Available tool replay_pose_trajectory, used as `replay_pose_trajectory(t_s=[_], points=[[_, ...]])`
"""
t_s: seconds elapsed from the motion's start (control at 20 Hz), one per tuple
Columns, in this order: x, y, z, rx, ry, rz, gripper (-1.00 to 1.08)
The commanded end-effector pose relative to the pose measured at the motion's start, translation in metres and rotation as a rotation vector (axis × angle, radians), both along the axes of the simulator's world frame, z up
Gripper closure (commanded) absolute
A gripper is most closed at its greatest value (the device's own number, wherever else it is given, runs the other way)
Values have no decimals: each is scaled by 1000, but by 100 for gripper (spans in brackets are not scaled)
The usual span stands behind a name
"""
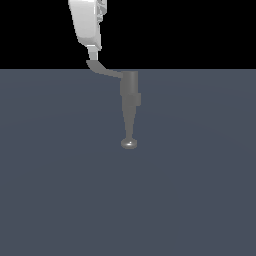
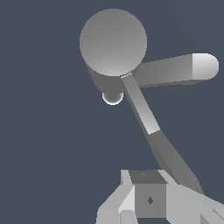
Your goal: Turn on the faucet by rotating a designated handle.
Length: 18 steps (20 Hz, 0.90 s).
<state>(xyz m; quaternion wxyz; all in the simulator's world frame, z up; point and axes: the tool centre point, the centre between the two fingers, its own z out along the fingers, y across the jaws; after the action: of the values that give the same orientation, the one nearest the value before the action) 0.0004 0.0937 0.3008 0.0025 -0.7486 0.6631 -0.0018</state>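
Nearest in the wrist view, the gripper sits at the outer, upturned tip of the handle, its fingertip seemingly just touching that tip; whether the jaws are wide or narrow cannot be told, and nothing looks clasped between them. From there the handle's long axis runs straight away from the gripper to the top of the faucet, which stands on the grey floor near the middle of the exterior view. Judging by this, a sideways push across that axis should swing the lever about the faucet body.
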Motion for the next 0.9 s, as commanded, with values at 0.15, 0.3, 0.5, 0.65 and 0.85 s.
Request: replay_pose_trajectory(t_s=[0.15, 0.3, 0.5, 0.65, 0.85], points=[[-18, -2, -1, -1, 6, 0, 108], [-24, -3, -1, -1, 6, 0, 108], [-27, -11, 1, 0, 0, 1, 108], [-35, -21, 0, 0, 1, 1, 108], [-45, -34, 0, -1, 2, 1, 108]])
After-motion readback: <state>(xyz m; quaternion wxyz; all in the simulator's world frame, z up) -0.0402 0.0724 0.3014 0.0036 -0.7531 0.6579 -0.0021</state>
